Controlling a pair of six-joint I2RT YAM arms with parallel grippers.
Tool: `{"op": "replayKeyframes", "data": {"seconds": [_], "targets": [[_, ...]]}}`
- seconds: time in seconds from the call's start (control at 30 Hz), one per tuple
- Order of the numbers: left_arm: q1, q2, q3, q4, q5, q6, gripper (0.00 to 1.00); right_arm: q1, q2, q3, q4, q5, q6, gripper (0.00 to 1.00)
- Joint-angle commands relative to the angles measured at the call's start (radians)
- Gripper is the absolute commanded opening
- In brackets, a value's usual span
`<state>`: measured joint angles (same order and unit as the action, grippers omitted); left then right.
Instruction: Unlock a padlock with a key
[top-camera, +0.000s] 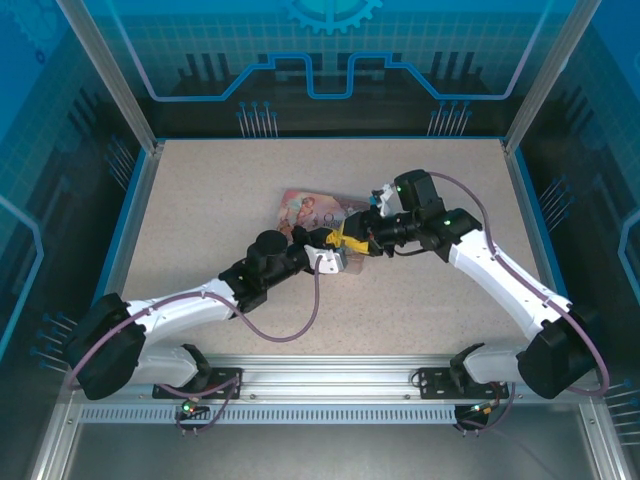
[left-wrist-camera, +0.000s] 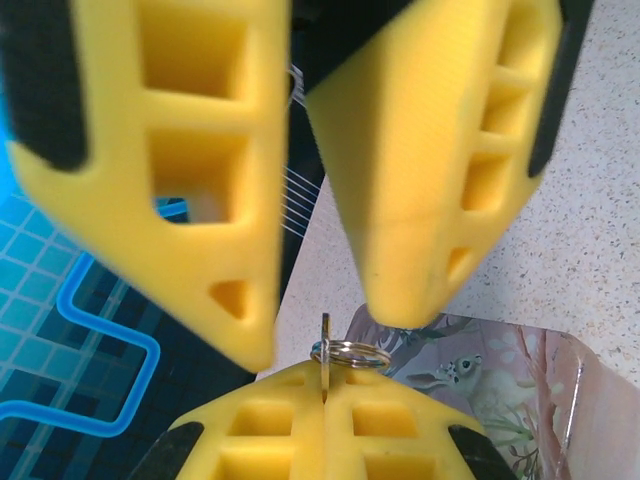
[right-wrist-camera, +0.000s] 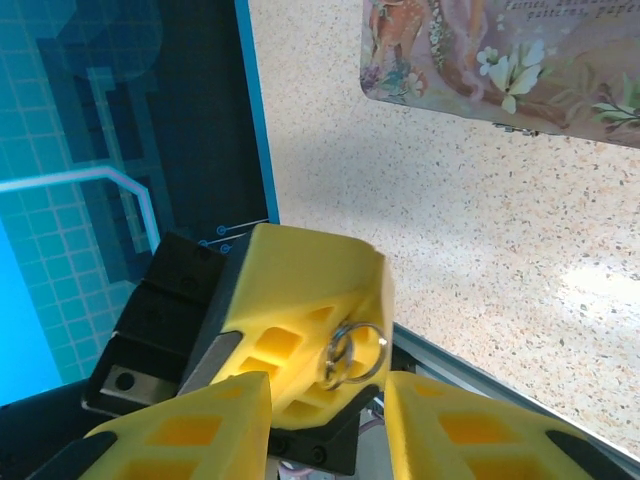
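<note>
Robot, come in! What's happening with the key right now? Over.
Left gripper shut on the key, key ring poking out. Right gripper open, fingers either side of the left's tips. Pink tin just beyond, not blocking. Over.

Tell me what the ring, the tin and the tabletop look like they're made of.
Ring: silvery metal, polished, judging by its bright glint.
Tin: likely thin printed metal, with a floral picture and a slight sheen.
Tabletop: matte beige with speckles, perhaps stone-look laminate.
</note>
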<state>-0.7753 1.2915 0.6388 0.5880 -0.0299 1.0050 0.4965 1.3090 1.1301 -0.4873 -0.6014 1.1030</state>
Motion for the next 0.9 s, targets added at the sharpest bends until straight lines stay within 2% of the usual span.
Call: {"op": "replayKeyframes", "data": {"seconds": [0.0, 0.53, 0.77, 0.87], "targets": [[-0.008, 0.003, 0.027, 0.041, 0.007, 0.021, 0.00, -0.007, -0.016, -0.029, -0.007, 0.016, 0.036, 0.34], [-0.008, 0.005, 0.026, 0.044, 0.015, 0.023, 0.00, -0.003, 0.011, -0.011, 0.038, 0.002, 0.057, 0.23], [-0.009, 0.004, 0.024, 0.038, 0.015, 0.028, 0.00, 0.004, 0.023, -0.007, 0.045, 0.003, 0.060, 0.12], [-0.009, 0.002, 0.022, 0.039, 0.018, 0.029, 0.00, 0.008, 0.026, -0.007, 0.054, 0.005, 0.063, 0.03]]}}
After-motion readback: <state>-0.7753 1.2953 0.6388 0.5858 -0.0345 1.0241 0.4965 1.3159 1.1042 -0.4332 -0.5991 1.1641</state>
